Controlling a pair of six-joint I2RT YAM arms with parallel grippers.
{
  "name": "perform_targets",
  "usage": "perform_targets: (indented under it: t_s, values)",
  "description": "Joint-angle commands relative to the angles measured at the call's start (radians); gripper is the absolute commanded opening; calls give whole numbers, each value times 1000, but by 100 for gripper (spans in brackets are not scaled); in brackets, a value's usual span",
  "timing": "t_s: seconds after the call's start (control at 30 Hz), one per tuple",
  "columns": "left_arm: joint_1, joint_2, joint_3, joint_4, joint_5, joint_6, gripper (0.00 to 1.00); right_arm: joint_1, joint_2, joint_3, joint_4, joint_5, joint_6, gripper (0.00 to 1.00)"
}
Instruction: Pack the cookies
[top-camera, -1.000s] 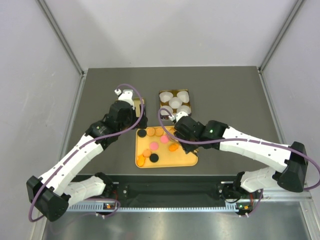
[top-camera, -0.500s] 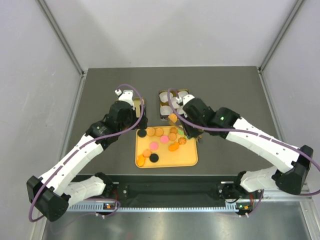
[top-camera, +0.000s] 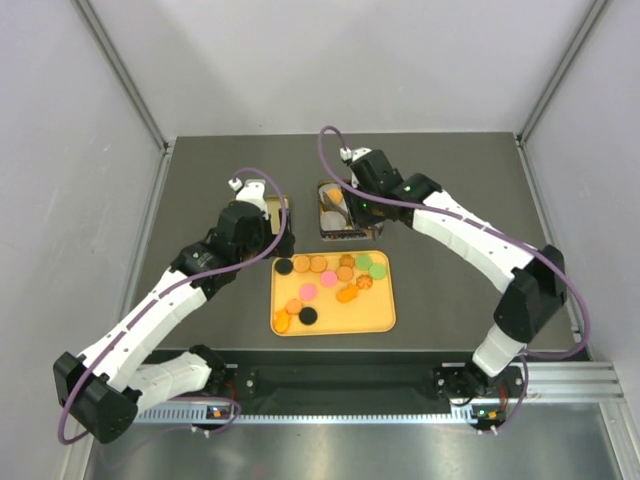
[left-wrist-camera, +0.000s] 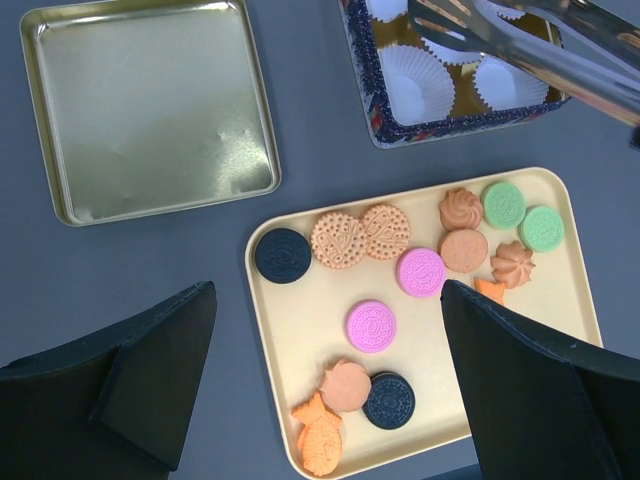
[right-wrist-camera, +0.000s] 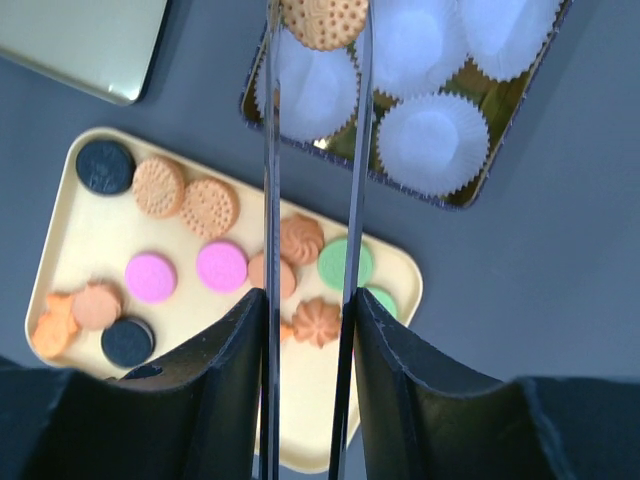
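News-caption: The right claw (right-wrist-camera: 316, 60) grips metal tongs that hold a tan cookie (right-wrist-camera: 322, 20), which is cut off by the frame's top edge, just above the white paper cups (right-wrist-camera: 432, 142) in the tin (right-wrist-camera: 490, 95). Back toward its wrist, the blades partly hide the other cookies (right-wrist-camera: 222, 266) on the yellow tray (right-wrist-camera: 95, 230). The left claw (left-wrist-camera: 328, 292) hangs spread wide over the tray. A gold lid (left-wrist-camera: 150, 105) lies ahead-left on the desk (left-wrist-camera: 300, 150).
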Motion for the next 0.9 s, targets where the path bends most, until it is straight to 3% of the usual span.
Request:
perform_targets:
  t_s: [0.0,0.27,0.87]
  values:
    - [6,-28,-8,40,-5,3,99,-27,46,93,102,-8,-10,36]
    - [6,-44,-23,35,-5,-3,99,-70,147,113,147,-11,6,37]
    - [7,-48,-32,33,-9,-3,99,-91,213,112,211,-26,10,42]
